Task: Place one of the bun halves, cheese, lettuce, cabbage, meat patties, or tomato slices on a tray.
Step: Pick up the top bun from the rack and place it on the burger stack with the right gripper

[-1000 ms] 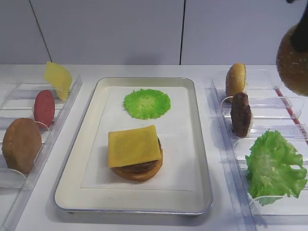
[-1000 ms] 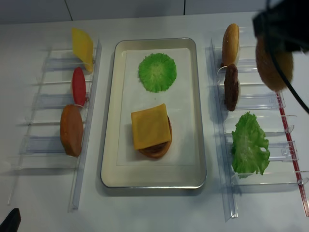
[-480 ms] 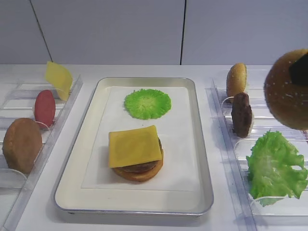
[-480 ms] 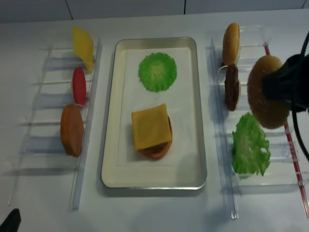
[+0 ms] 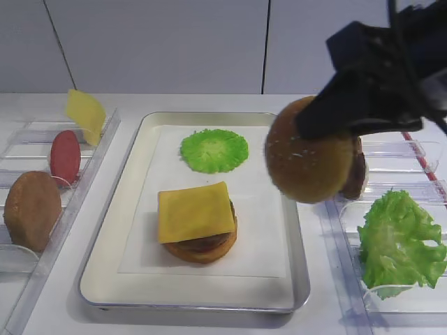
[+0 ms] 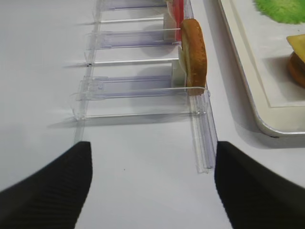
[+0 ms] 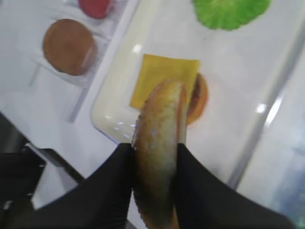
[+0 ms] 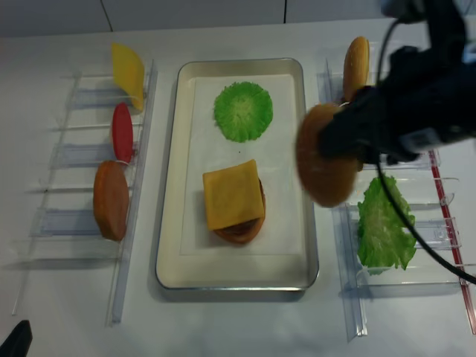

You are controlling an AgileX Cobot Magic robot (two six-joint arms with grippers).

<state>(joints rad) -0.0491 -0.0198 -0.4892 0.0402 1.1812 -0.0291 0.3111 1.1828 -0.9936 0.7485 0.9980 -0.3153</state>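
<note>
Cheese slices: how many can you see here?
2. One cheese slice lies flat on the burger stack in the tray. Another cheese slice stands tilted in the far slot of the left rack. None seems hidden.

The bun [image 5: 311,160] hides most of the patty [image 5: 356,174] in the right rack; the right arm [image 8: 416,97] covers rack slots behind it; the left gripper's fingers [image 6: 43,191] are cut off at the frame's bottom.

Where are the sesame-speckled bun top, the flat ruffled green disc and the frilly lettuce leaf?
Sesame-speckled golden-brown bun top [image 5: 307,162]: front high view, middle of its dome.
Flat ruffled bright-green disc [image 5: 214,150]: front high view, its centre.
Frilly light-green lettuce leaf [image 8: 383,234]: overhead view, middle of leaf.
</note>
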